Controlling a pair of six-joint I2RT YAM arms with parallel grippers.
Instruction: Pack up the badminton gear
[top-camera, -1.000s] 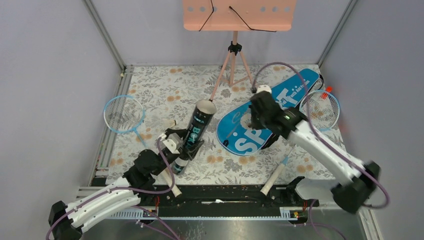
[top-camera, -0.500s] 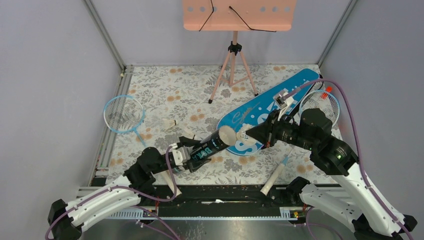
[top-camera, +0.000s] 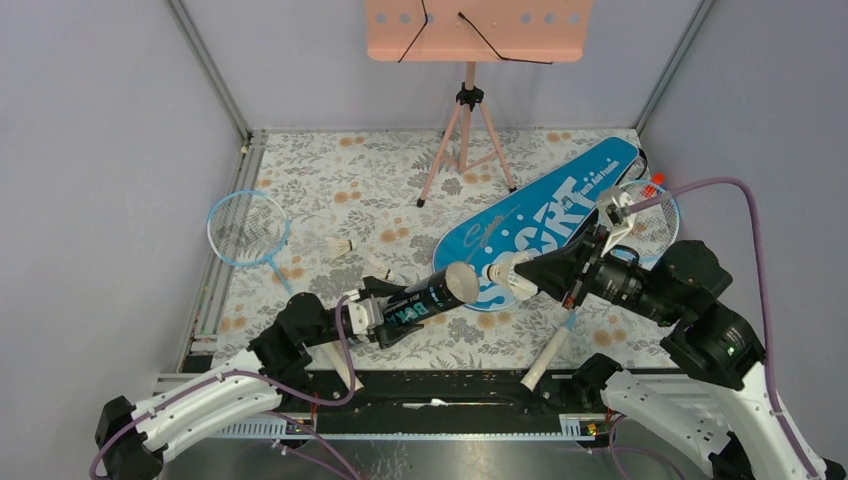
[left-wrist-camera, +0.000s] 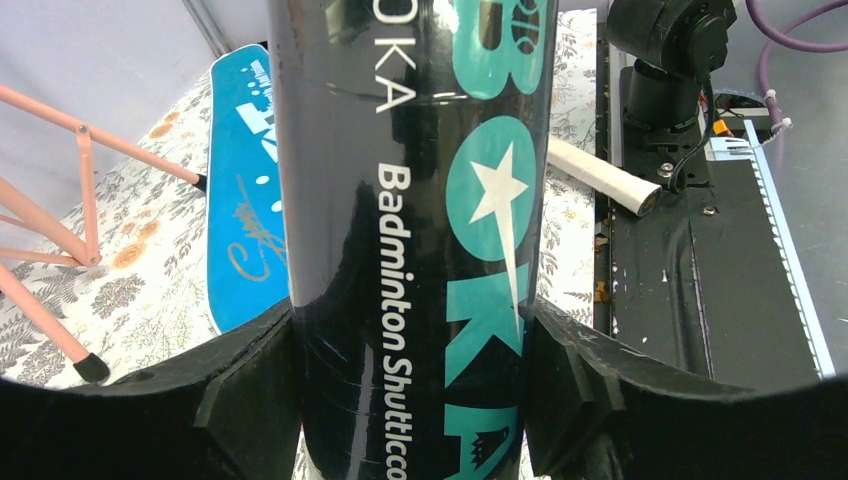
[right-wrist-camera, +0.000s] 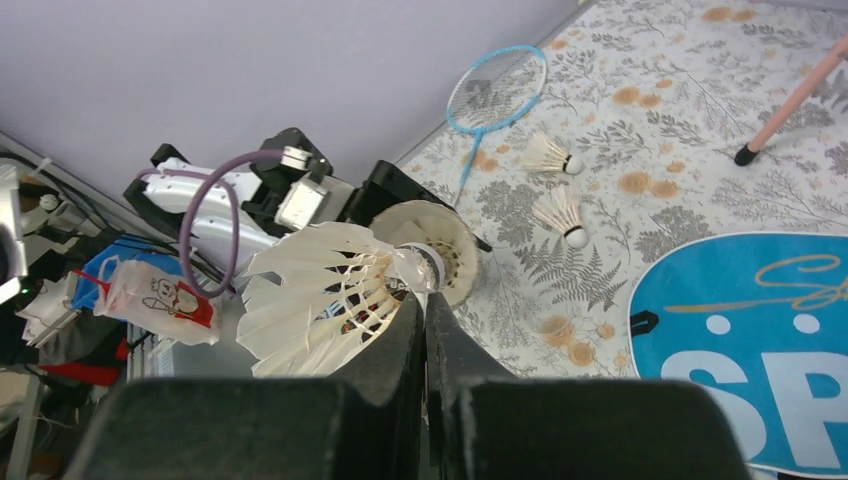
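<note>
Between the two arms, well above the surface (top-camera: 330, 180), the right claw (top-camera: 528, 276) is pinched shut on a white shuttlecock (top-camera: 507, 272). It grips near the cork, which points at the open mouth of the black tube (top-camera: 430, 295). From above, the shuttlecock sits just beside that mouth and is not yet inside. The left claw (top-camera: 385, 310) is clamped around the tube's middle, holding it tilted off the surface with the mouth aimed at the other arm. Its fingers (left-wrist-camera: 250, 380) press both sides of the tube.

I'd say the packing is at an early stage. Two more shuttlecocks lie on the flowered cloth, one (top-camera: 343, 246) near the left racket and one (top-camera: 378, 268) just beyond the left claw. Whether any are already down the tube I cannot tell. The left racket (top-camera: 248, 228) lies by the left wall. The right racket (top-camera: 645, 215) lies with its head beside the blue bag (top-camera: 560, 210). Both are outside the bag, which lies flat at the back right.

My guess is that this shuttlecock, the two loose ones, the tube and both rackets all remain to be put away.
</note>
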